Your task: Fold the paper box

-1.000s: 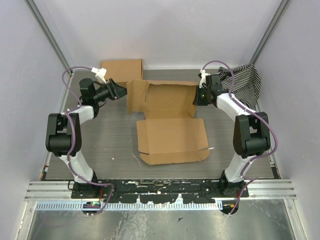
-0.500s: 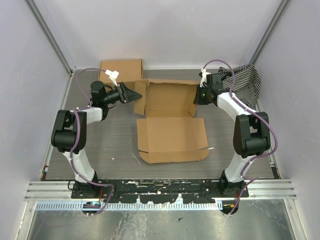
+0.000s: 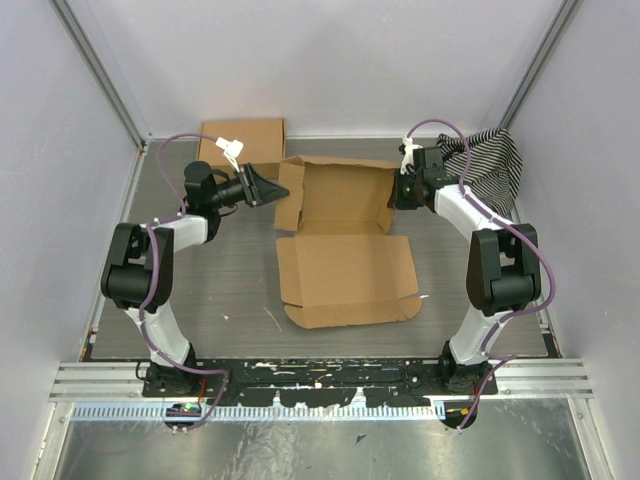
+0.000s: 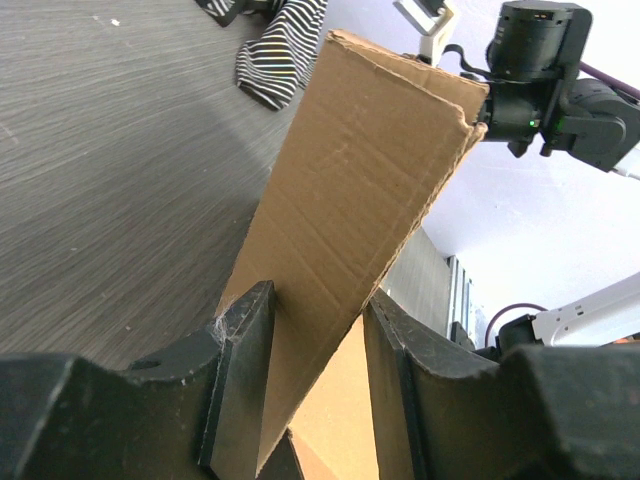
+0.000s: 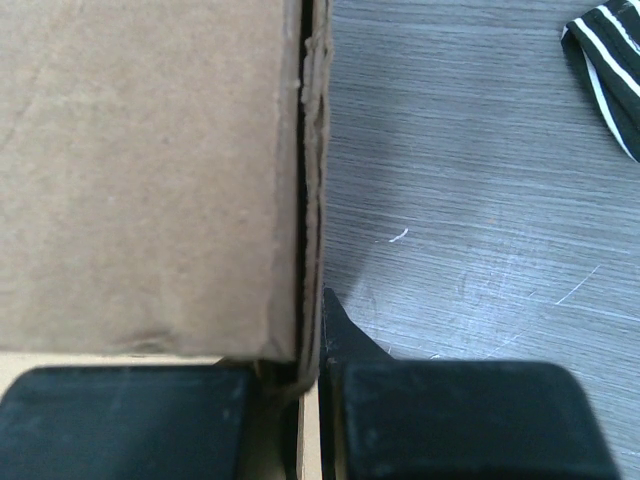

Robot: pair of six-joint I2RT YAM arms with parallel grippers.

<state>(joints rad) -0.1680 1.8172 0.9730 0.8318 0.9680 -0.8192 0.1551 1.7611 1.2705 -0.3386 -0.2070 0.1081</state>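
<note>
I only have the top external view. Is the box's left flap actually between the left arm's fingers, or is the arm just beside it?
Observer: Between. In the left wrist view, the left flap of the paper box slants through the gap. The left fingers stand wide on either side and are not clamped.
Operator: And the right side?
Observer: The right fingers are shut on the box's right wall. The cardboard shows two layers at the pinched edge.

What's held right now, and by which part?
Right gripper clamps the paper box by its upright right wall. Left gripper straddles the left flap, jaws not closed on it.
</note>
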